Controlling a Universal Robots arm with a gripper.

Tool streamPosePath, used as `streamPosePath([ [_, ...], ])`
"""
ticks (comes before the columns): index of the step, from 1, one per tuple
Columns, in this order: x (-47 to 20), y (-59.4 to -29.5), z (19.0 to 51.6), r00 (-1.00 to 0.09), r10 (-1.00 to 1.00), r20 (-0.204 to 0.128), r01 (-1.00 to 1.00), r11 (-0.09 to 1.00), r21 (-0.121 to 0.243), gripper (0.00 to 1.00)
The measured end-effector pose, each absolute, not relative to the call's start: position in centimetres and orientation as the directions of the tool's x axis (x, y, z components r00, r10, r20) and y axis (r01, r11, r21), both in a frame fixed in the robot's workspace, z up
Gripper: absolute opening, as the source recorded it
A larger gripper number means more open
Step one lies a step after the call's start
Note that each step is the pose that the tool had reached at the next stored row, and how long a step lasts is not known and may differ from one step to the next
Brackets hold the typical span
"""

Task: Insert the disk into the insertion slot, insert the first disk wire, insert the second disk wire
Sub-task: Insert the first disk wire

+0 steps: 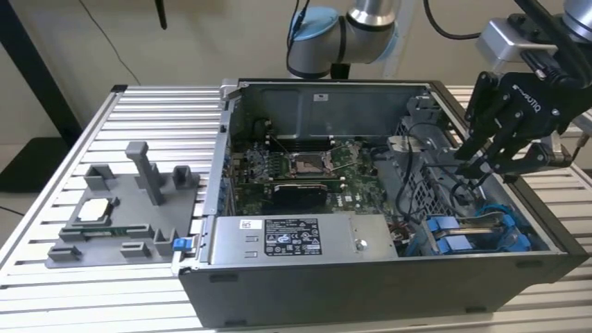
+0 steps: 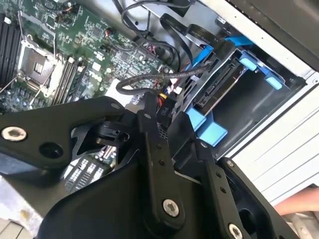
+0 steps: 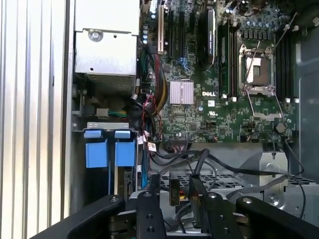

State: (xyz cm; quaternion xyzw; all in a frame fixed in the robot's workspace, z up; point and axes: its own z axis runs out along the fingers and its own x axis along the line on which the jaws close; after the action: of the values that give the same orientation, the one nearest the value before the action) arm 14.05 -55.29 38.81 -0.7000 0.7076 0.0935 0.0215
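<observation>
My gripper (image 1: 475,166) hangs over the right end of the open computer case, above the drive cage. It is open over the black connector (image 2: 165,108) of a disk wire, whose dark cable (image 2: 144,78) loops away over the board. The same connector (image 3: 174,191) stands between the fingers (image 3: 152,199) in the first wrist view. The disk (image 2: 219,85) lies inside the insertion slot (image 2: 256,102), its blue frame tabs (image 2: 209,128) sticking out. Those blue tabs (image 1: 453,234) sit below and in front of the gripper in the exterior view, and two blue tabs (image 3: 109,152) lie side by side in the first wrist view.
A grey power-supply box (image 1: 296,239) with a white sticker fills the case's front. The motherboard (image 1: 296,166) with its square socket lies behind it. Loose black cables (image 1: 412,163) cross near the cage. A grey fixture (image 1: 120,208) stands on the slatted table. A hand (image 2: 299,204) shows beside the case.
</observation>
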Motion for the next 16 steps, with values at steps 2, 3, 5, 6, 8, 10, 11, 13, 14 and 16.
streamPosePath([
  [2, 14.16, -55.28, 38.79, -0.019, -0.986, -0.163, -0.995, 0.002, 0.102, 1.0],
  [3, 14.16, -55.28, 38.79, -0.019, -0.986, -0.163, -0.995, 0.002, 0.102, 1.0],
  [5, 14.16, -55.28, 38.78, -0.019, -0.986, -0.163, -0.995, 0.002, 0.102, 1.0],
  [6, 14.17, -55.29, 38.78, -0.019, -0.986, -0.163, -0.995, 0.002, 0.102, 1.0],
  [8, 14.18, -55.29, 38.78, -0.019, -0.986, -0.163, -0.995, 0.002, 0.102, 0.0],
  [10, 14.18, -55.29, 38.78, -0.019, -0.986, -0.163, -0.995, 0.002, 0.102, 0.0],
  [11, 14.18, -55.29, 38.78, -0.019, -0.986, -0.163, -0.995, 0.002, 0.102, 0.0],
  [13, 14.18, -55.29, 38.78, -0.019, -0.986, -0.163, -0.995, 0.002, 0.102, 0.0],
  [14, 14.19, -55.29, 38.78, -0.019, -0.986, -0.163, -0.995, 0.002, 0.102, 0.0],
  [16, 14.19, -55.29, 38.78, -0.019, -0.986, -0.163, -0.995, 0.002, 0.102, 0.0],
])
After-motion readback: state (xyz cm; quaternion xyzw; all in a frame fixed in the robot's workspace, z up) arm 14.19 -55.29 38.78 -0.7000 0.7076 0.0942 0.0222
